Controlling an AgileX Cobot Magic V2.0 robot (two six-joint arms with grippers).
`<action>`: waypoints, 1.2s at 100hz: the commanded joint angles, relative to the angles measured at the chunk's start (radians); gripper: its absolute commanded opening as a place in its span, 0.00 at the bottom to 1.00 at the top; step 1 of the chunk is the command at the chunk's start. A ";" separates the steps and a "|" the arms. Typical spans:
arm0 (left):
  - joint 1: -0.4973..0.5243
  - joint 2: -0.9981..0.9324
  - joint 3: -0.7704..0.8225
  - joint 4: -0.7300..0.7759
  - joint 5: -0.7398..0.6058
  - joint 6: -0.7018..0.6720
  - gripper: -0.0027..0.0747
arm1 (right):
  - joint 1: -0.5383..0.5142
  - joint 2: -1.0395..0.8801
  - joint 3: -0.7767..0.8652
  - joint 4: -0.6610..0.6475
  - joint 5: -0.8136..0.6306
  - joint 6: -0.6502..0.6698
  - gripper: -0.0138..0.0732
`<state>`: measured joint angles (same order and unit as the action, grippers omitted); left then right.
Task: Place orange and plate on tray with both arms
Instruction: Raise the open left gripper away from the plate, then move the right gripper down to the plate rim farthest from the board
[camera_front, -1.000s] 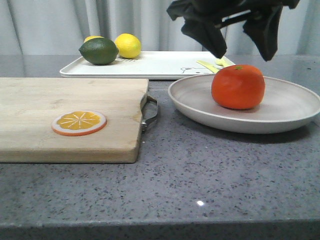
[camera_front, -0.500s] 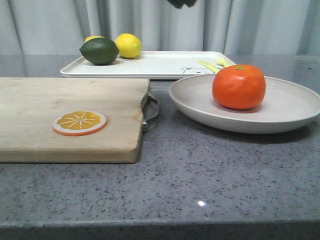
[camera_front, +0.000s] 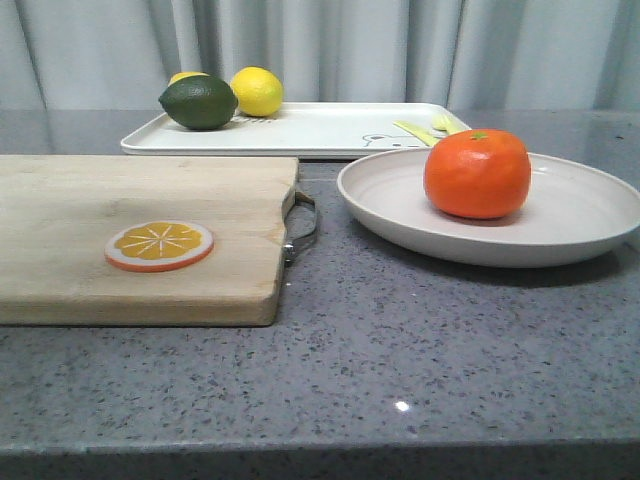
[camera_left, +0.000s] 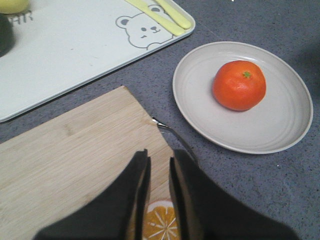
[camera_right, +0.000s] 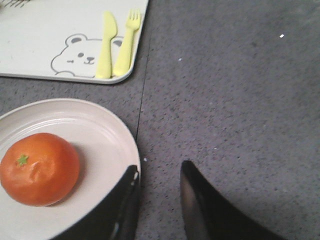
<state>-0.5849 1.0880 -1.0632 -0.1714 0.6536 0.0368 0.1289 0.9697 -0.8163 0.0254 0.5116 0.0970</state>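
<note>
The orange (camera_front: 477, 173) is seen resting on the plate (camera_front: 590, 225), a little off the plate's centre; the plate stands on the grey desk (camera_front: 400, 360), just in front of the tray (camera_front: 320, 128) and beside the wooden cutting board (camera_front: 140, 240), whose metal handle (camera_front: 303, 226) lies near the plate's rim without touching it. Neither the orange nor the plate is on the tray; the step in hand is judged to be the approach to a first grasp, with little of the task done.

The left gripper (camera_left: 158, 172) is held above the cutting board, over the orange slice (camera_left: 160, 226); its fingers are parted only by a narrow gap and nothing is grasped. The right gripper (camera_right: 157, 182) hangs over the desk at the plate's edge, its fingers spread apart and empty; one finger is seen over the rim and the other over bare desk, though whether the rim is touched cannot be told.

On the tray a lime (camera_front: 198, 103) and lemons (camera_front: 256, 90) are gathered at one end, and a yellow knife and fork (camera_right: 116, 44) lie by the bear drawing (camera_right: 73, 60); the middle is left bare.

The next move would seem to call for the rim to be pinched by the right gripper; the left gripper would have to be brought across from the board to the orange or the opposite rim; the plate would need to be kept level, since the round fruit is likely to roll.
</note>
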 joint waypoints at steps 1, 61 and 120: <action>0.026 -0.084 0.022 -0.007 -0.078 0.000 0.16 | 0.011 0.061 -0.092 0.025 0.021 -0.010 0.48; 0.059 -0.244 0.148 -0.007 -0.074 -0.004 0.16 | 0.012 0.465 -0.330 0.106 0.214 -0.010 0.62; 0.059 -0.244 0.148 -0.014 -0.074 -0.004 0.16 | 0.012 0.571 -0.331 0.112 0.253 -0.010 0.43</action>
<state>-0.5283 0.8534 -0.8889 -0.1698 0.6523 0.0368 0.1396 1.5729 -1.1139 0.1239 0.7835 0.0957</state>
